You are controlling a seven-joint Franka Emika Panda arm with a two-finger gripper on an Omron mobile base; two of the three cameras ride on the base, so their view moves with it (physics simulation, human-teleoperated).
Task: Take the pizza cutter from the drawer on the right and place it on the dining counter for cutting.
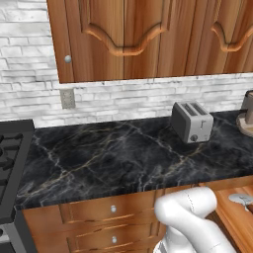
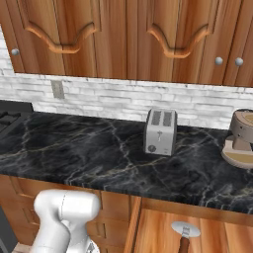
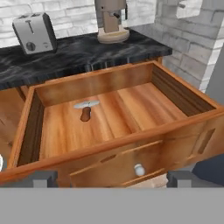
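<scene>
The drawer stands pulled out under the black worktop, its flat wooden inside open to the hand view. The pizza cutter lies alone on the drawer floor left of centre, silver wheel toward the back and brown handle toward the front. It also shows as the pizza cutter low in the right base view and the pizza cutter at the right edge of the left base view. My gripper is open, its fingertips wide apart in front of the drawer's front panel, holding nothing. The dining counter is out of view.
A silver toaster stands on the black marble worktop behind the drawer's left side. A coffee machine sits further right by the brick wall. A stove lies at the far left. Shut drawers are to the left of the open one.
</scene>
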